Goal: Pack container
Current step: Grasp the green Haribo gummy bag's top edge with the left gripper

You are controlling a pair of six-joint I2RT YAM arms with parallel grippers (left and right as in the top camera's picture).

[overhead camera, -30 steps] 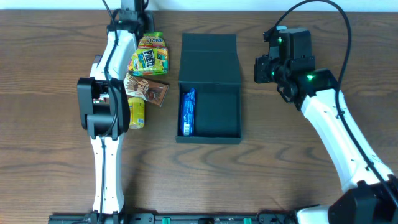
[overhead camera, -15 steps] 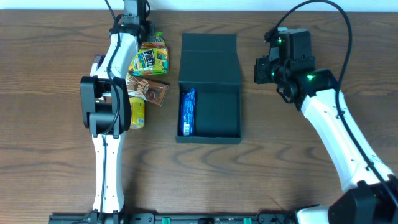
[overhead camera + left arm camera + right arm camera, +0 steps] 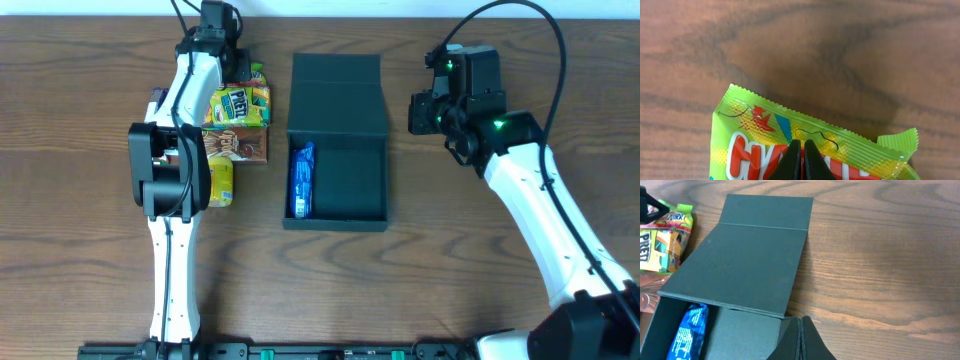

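Green-yellow snack packet (image 3: 240, 103), pushed by closed left fingers (image 3: 792, 161), has swung squarer; right fingers (image 3: 790, 346) closed, empty.

Showing brown wood grain, smooth and faintly sheened, all over the tabletop (image 3: 60, 250). Looking matt and card-like across the container (image 3: 336, 95), lid and walls alike. Glinting as glossy crinkled film on the blue packet (image 3: 302, 180) at 9 o'clock inside it, and on the green-yellow packet (image 3: 765, 130) with its serrated seal. Appearing as matt black plastic at the left pincer (image 3: 803, 146).

Container (image 3: 337, 180): dark teal-black square box, table centre, flap lid open flat behind, blue packet inside.
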